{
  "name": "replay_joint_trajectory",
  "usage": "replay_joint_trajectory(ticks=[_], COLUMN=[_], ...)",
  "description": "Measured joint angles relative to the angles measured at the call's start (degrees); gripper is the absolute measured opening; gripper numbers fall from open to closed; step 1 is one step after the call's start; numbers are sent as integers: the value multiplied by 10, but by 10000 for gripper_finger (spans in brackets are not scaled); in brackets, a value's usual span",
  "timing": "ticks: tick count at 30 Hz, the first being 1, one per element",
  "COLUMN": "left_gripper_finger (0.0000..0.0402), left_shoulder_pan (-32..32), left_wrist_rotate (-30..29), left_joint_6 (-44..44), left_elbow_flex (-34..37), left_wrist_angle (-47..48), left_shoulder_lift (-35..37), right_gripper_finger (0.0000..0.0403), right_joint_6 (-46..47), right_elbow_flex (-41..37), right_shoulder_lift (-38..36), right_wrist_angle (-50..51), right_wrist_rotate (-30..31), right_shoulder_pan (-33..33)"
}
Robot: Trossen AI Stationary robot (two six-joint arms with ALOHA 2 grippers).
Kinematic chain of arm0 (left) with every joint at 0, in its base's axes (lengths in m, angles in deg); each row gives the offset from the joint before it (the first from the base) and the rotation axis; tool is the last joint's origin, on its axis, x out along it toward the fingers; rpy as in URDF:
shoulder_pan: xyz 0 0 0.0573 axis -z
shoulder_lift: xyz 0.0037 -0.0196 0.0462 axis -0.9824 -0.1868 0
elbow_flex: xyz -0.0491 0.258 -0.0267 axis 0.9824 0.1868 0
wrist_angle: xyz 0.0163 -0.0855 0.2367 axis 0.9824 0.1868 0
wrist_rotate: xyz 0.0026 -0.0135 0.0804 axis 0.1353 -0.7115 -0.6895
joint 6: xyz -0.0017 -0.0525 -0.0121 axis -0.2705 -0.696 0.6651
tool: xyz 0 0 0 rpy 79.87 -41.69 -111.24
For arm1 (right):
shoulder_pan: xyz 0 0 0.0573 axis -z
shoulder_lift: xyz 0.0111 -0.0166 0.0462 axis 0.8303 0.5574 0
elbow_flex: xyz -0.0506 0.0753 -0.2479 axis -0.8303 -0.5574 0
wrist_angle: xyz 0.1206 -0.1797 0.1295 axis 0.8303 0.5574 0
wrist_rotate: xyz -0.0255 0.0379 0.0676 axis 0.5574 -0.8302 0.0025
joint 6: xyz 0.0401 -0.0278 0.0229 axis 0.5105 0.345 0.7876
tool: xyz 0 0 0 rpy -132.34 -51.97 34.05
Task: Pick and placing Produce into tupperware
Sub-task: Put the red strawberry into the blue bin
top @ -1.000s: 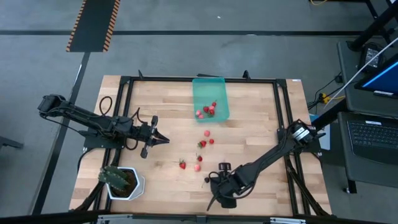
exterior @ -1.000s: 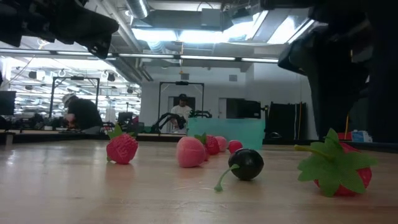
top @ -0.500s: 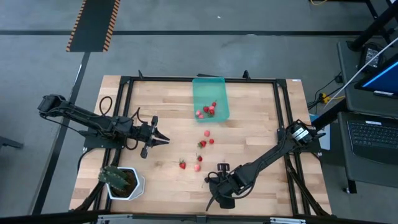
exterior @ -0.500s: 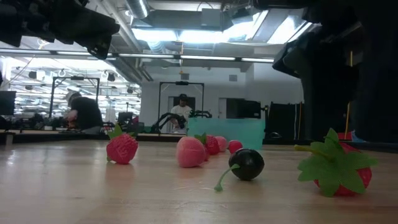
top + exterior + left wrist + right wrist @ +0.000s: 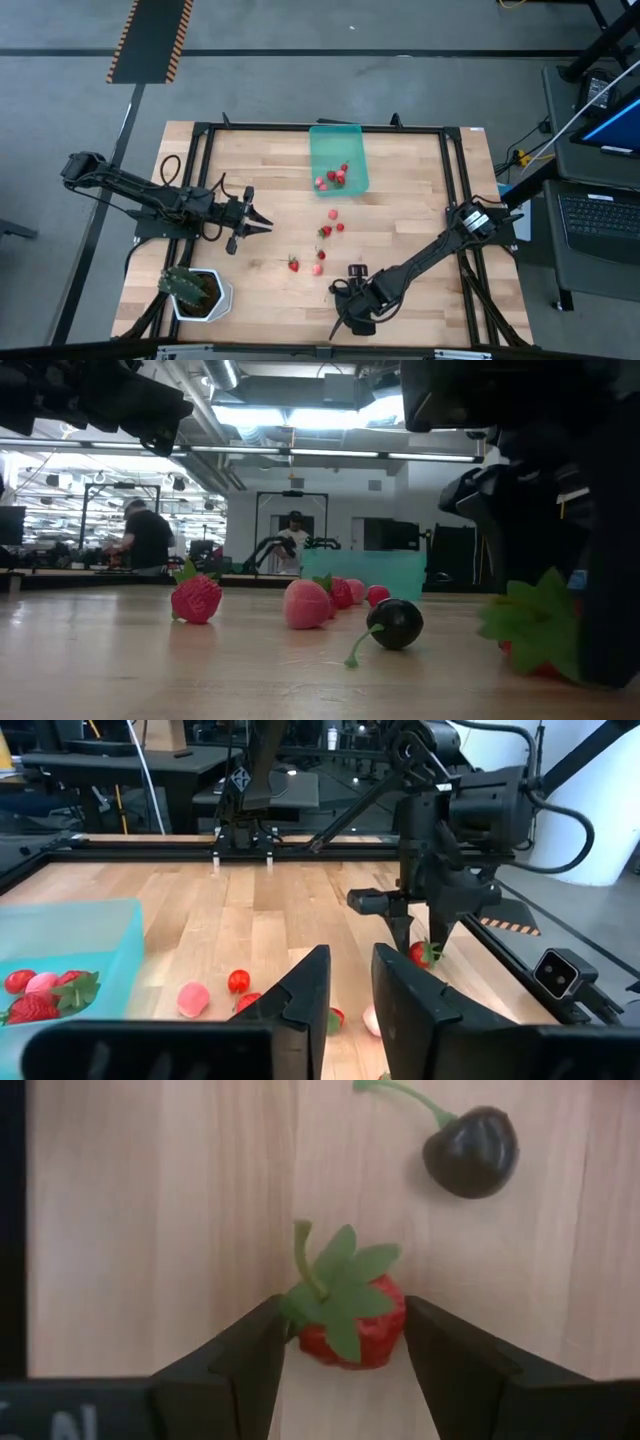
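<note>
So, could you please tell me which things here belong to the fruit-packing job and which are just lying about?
Part of the job:
- teal container, a few fruits already inside
- loose strawberries on the table
- dark cherry
- strawberry between the right gripper fingers
- left gripper, waiting over the table

Just lying about:
- potted plant

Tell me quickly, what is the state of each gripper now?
Left gripper: open a little, holding nothing, above the table.
Right gripper: open, fingers on both sides of a red strawberry, not yet closed on it.
</note>
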Motion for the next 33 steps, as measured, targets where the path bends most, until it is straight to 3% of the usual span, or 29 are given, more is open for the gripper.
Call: replay_joint_trajectory(ticks=[8, 15, 33], left_gripper_finger=[70, 55, 21], left_shoulder_pan=[0, 0, 0], left_wrist_rotate=[0, 0, 0], left_joint_6=[0, 0, 0], left_elbow_flex=[0, 0, 0], left_wrist_angle=[10, 14, 17], left_shoulder_lift=[0, 0, 0], right_gripper_finger=[201, 137, 137], right_joint_6=[3, 17, 20], right_elbow_flex=[1, 0, 4], right_shoulder_lift=[3, 3, -6], right_wrist_angle=[-2, -1, -2], right_wrist_rotate=[2, 1, 11], right_shoulder_pan=[1, 5, 15])
